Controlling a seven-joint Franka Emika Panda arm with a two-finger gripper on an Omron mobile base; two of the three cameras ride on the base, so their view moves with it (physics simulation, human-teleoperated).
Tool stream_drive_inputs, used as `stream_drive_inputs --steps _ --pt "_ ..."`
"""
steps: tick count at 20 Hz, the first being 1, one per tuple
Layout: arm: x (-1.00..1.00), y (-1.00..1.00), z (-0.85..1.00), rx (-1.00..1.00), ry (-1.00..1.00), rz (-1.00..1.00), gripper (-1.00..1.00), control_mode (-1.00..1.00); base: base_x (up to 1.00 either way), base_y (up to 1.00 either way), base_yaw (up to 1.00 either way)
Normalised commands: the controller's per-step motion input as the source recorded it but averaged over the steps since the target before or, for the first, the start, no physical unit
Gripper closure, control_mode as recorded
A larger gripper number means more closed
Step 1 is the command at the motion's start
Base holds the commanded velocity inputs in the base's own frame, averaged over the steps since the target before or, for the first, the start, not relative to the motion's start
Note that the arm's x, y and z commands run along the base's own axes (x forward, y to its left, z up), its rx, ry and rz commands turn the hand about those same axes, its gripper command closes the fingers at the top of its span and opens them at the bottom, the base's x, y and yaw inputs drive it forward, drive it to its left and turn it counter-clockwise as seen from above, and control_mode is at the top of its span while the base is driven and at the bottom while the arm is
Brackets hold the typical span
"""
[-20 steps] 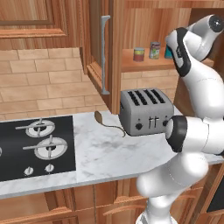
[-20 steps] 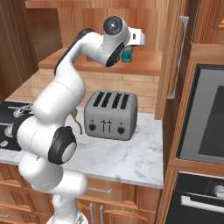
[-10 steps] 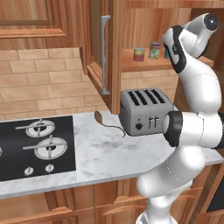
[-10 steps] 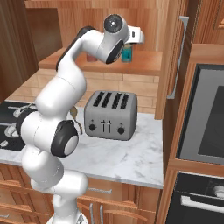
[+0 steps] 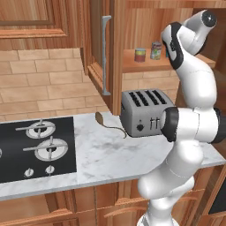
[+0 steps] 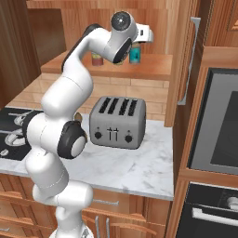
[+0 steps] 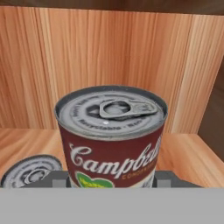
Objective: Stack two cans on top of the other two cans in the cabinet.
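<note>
Cabinet, shelf board: a second can stands low at the left. Right of it, the gripper is clamped on an upright red-label soup can, apparently lifted clear. Looks like mid-carry to stack. Next: centre over a standing can's lid, lower straight, then release.

A grey four-slot toaster stands on the white marble counter, its front bearing dark knobs and levers. Left of the toaster, a black stovetop with silver burners is set into the counter. Behind the toaster runs a tan brick backsplash. Right of the toaster stands a built-in oven.
</note>
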Motion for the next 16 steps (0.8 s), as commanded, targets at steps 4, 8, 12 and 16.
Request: stream_drive_inputs --steps 4,8,12,16 --pt "-0.07 0.00 0.00 0.00 0.00 0.00 1.00 -1.00 0.00 0.00 0.00" --pt "-0.11 -0.01 0.00 0.00 0.00 0.00 1.00 -1.00 0.00 0.00 0.00" --pt "0.00 0.00 -0.08 0.00 0.00 0.00 1.00 -1.00 0.00 0.00 0.00" --pt "0.07 0.00 -0.07 0.00 0.00 0.00 1.00 -1.00 0.00 0.00 0.00"
